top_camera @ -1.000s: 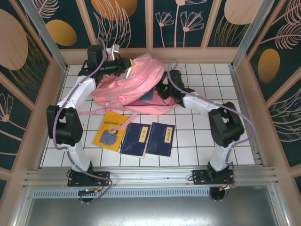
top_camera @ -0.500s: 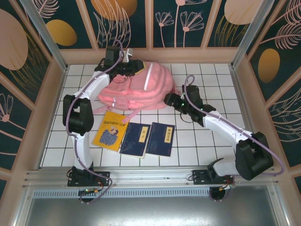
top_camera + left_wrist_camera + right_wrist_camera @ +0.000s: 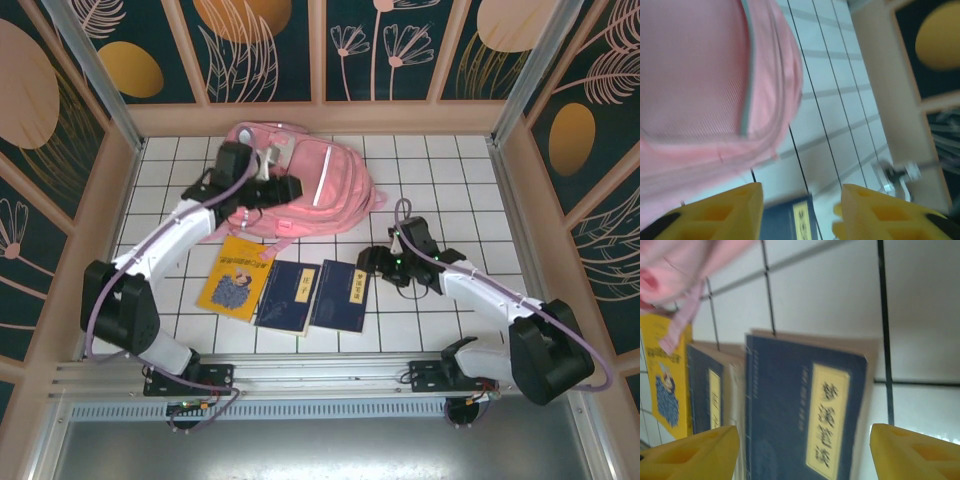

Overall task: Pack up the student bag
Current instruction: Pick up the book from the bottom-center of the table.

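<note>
Left gripper (image 3: 799, 197), fingers parted and empty, is seemingly just above the student bag (image 3: 320, 185), having left its far end. Right gripper (image 3: 804, 432), spread and empty, has backed off the bag to one dark blue book (image 3: 805, 415). The bag lies by the far edge of the white-tiled table (image 3: 440, 180), walled by leaf-patterned panels (image 3: 400, 50). Three books: one yellow book (image 3: 235, 277), two dark blue.

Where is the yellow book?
Top view: the thin yellow book lies left of centre on the white tiles, beside a dark blue book, just nearer than the pink fabric backpack.
</note>
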Motion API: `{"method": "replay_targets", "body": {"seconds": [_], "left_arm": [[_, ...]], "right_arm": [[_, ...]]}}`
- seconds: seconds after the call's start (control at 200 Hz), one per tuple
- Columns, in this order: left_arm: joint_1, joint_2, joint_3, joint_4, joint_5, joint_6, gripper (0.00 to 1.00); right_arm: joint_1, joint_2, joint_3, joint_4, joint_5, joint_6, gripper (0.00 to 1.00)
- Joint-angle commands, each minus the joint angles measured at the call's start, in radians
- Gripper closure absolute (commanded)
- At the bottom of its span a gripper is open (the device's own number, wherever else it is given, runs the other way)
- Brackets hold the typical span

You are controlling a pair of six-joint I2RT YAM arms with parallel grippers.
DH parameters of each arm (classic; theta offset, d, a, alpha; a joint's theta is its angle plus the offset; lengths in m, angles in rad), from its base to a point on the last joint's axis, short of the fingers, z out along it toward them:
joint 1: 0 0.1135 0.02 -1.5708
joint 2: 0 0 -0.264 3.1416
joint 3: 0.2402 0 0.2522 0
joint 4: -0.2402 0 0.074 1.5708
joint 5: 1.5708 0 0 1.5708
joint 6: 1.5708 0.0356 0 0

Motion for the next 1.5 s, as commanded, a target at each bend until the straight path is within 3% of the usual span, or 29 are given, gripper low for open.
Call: {"method": "replay_targets", "body": {"seconds": [0.0,0.205,0.345,0.485,0.661,0.896,1.101,1.276,1.461,1.496], "left_arm": [[-0.089,0.002,-0.160,-0.008,0.002,0.044,0.62],[-0.157,0.008,-0.329,0.070,-0.029,0.028,0.88],[-0.177,0.039,-0.382,0.137,-0.013,0.013,0.99],[-0.207,0.118,-0.392,0.168,-0.029,0.002,1.00],[-0.214,0.191,-0.371,0.124,-0.137,0.006,1.00],[-0.222,0.252,-0.370,0.117,-0.157,0.005,1.00],[-0.228,0.270,-0.372,0.119,-0.156,0.008,1.00],[-0.228,0.267,-0.369,0.115,-0.155,0.010,1.00],[-0.228,0.215,-0.333,0.069,-0.171,0.024,1.00],[-0.228,0.191,-0.322,0.059,-0.178,0.023,0.94]], "right_arm": [[-0.036,0.022,-0.048,0.066,-0.138,0.036,0.30],[-0.054,0.089,-0.064,0.133,-0.173,0.045,0.30],[-0.054,0.138,-0.061,0.163,-0.181,0.046,0.31],[-0.055,0.185,-0.058,0.176,-0.181,0.042,0.31],[-0.054,0.214,-0.057,0.198,-0.185,0.044,0.31],[-0.046,0.265,-0.053,0.303,-0.284,0.096,0.33],[-0.042,0.257,-0.059,0.343,-0.324,0.120,0.52],[-0.042,0.216,-0.035,0.247,-0.250,0.066,0.85],[-0.055,0.162,-0.007,0.165,-0.194,0.019,0.92],[-0.058,0.146,0.003,0.148,-0.189,0.012,0.93]]}}
